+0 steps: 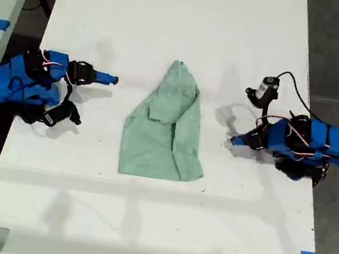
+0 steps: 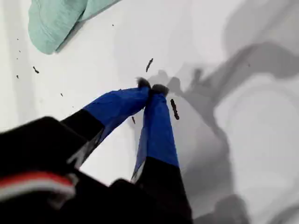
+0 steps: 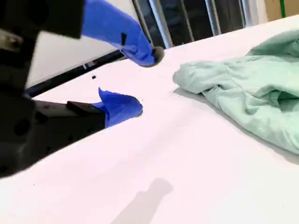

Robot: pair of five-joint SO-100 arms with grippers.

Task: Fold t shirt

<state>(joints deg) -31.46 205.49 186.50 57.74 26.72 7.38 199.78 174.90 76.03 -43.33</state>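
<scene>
Exterior view shows the t shirt (image 1: 166, 130) crumpled mid-table (image 1: 142, 225), pointed end away from its broad end. My first gripper (image 2: 150, 88), tips pressed together and empty, rests beside the shirt. My second gripper (image 3: 140, 79), jaws apart, sits beside it too.

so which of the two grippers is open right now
My second gripper: its jaws stand apart, empty, beside the t shirt. My first gripper has its tips pressed together.
</scene>
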